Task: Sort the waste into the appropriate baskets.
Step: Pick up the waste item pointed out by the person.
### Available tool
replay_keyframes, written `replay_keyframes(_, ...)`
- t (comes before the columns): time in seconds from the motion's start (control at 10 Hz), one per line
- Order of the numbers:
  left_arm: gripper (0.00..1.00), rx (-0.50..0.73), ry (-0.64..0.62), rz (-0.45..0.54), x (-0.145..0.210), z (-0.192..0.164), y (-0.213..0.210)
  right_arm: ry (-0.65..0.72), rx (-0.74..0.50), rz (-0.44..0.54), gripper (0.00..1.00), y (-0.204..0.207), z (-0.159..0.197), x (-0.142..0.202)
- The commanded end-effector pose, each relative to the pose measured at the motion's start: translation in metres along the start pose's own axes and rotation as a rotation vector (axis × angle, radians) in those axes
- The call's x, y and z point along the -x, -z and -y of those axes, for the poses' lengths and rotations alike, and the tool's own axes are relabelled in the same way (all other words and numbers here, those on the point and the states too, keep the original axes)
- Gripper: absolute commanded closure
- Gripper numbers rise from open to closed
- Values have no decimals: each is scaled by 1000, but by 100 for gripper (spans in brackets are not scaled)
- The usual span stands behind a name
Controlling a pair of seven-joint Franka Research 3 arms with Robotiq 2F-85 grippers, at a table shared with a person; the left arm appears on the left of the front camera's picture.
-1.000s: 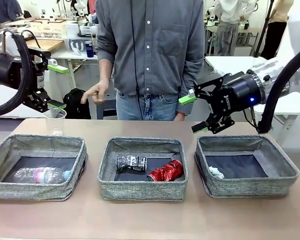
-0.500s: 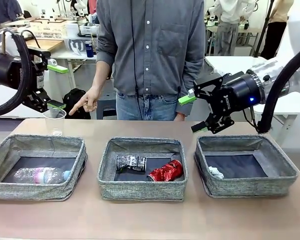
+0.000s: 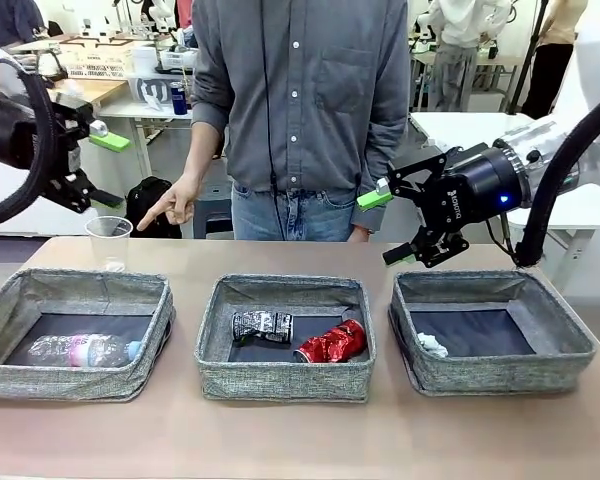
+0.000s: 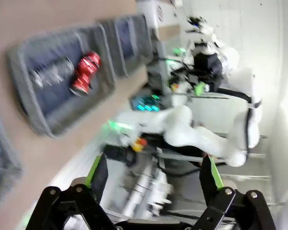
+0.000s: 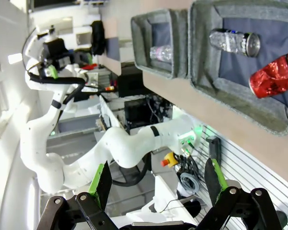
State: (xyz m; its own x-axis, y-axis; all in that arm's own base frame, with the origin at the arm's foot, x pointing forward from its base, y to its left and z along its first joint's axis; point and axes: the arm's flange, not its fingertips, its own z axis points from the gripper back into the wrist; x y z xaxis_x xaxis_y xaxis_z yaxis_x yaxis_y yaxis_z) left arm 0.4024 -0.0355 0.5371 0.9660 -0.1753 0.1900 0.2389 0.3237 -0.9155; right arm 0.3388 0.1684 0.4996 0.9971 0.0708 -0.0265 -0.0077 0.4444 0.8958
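Three grey baskets stand in a row. The left basket (image 3: 62, 379) holds a clear bottle (image 3: 81, 350) with a pink label. In the middle basket (image 3: 285, 381) lie a dark patterned can (image 3: 262, 326) and a crushed red can (image 3: 332, 342). A white paper wad (image 3: 432, 345) lies in the right basket (image 3: 500, 372). A clear plastic cup (image 3: 109, 241) stands upright on the table behind the left basket. My left gripper (image 3: 104, 170) hangs open above and left of the cup. Open too, my right gripper (image 3: 388, 227) hovers over the right basket's back left corner. The right wrist view shows both cans (image 5: 273, 79) and the bottle (image 5: 161, 51).
A person in a grey shirt stands at the far edge, one hand (image 3: 170, 208) pointing down close to the cup. The blurred left wrist view shows the middle basket (image 4: 62, 120) with the red can (image 4: 85, 79). Bare table runs along the front of the baskets.
My left gripper has drawn back to the left, away from the cup. The person's hand dropped lower and now points toward the cup. My right arm has stayed still.
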Motion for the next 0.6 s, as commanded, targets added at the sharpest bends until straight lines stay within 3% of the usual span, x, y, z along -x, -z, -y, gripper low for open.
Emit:
replay_keyframes(0.0,3,-281,627,376,3,-10,-18,-19,-5,-7,0,-1,0,-3)
replay_keyframes(0.2,3,-305,826,489,4,3,-24,-19,-5,-7,0,-1,0,-3)
replay_keyframes(0.3,3,-263,860,545,-4,6,-34,-19,-5,-7,0,-1,0,-3)
replay_keyframes(0.4,3,-169,786,564,-25,1,-54,-19,-5,-7,0,-1,0,-3)
replay_keyframes(0.5,3,-197,536,354,-7,11,-48,-19,-5,-7,0,-1,0,-3)
